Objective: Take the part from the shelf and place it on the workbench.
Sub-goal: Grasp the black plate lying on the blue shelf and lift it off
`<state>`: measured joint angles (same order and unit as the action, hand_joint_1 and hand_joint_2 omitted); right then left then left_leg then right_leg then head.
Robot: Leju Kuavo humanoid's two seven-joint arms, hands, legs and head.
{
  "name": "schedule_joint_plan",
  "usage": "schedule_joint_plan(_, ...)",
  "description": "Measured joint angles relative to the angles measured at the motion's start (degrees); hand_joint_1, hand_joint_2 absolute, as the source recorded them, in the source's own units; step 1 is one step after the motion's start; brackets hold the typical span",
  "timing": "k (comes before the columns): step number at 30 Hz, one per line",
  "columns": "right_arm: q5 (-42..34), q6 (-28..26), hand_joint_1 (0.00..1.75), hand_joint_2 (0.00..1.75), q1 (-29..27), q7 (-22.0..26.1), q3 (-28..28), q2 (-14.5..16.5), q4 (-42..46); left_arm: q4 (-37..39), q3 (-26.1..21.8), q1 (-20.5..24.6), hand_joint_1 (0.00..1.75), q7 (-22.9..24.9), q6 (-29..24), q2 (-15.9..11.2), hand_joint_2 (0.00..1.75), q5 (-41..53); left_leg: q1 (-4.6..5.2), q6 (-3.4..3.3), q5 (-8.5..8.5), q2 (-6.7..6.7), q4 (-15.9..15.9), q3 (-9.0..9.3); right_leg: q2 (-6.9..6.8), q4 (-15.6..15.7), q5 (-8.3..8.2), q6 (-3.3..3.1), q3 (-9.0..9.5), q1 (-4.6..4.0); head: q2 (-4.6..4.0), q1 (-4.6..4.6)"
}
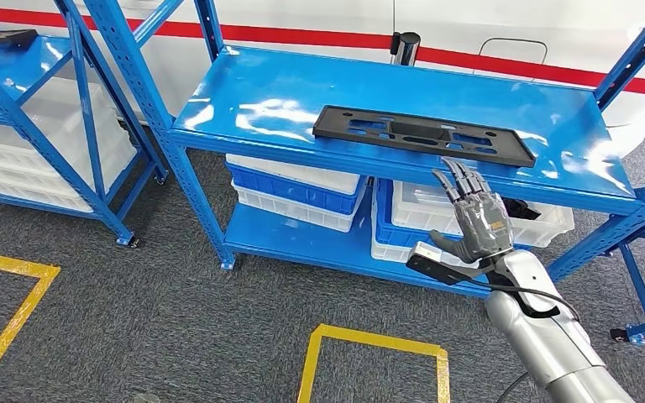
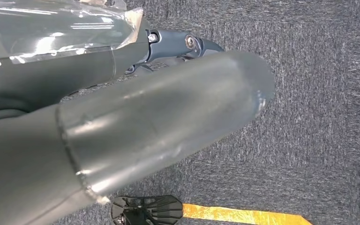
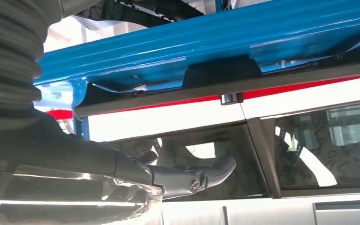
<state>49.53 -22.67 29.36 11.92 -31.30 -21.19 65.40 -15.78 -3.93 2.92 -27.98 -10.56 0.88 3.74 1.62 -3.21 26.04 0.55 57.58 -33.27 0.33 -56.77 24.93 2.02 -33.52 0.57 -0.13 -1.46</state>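
A long flat black part (image 1: 424, 134) with cut-outs lies on the top board of the blue shelf (image 1: 260, 96), towards its front right. My right hand (image 1: 474, 218) is raised in front of the shelf's front edge, just below the part's right half. Its fingers are stretched upward, apart, and hold nothing; the tips reach the shelf edge near the part. In the right wrist view a dark finger (image 3: 215, 168) points past the blue shelf edge (image 3: 215, 42). My left hand (image 2: 145, 126) hangs over grey carpet, thick thumb and a dark finger extended, holding nothing.
White and blue bins (image 1: 298, 189) fill the lower shelf level. A second blue shelf (image 1: 17, 84) stands at the left with another black part (image 1: 0, 38) on top. Yellow tape (image 1: 369, 340) marks squares on the grey carpet. A white vehicle is behind, with a red barrier belt in front of it.
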Motion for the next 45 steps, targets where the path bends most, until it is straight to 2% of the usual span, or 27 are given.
schedule_joint_plan(45,-0.53,-0.35,0.0,1.75,1.48,-0.7,-1.98,0.48,-1.69,0.35,0.13,0.05,0.0,-0.25,0.33,0.02,0.0,-0.26,0.0,0.0,0.0,0.0,0.0,-0.03,0.0,0.0,0.0,0.0,-0.01,0.0,0.0,-0.01)
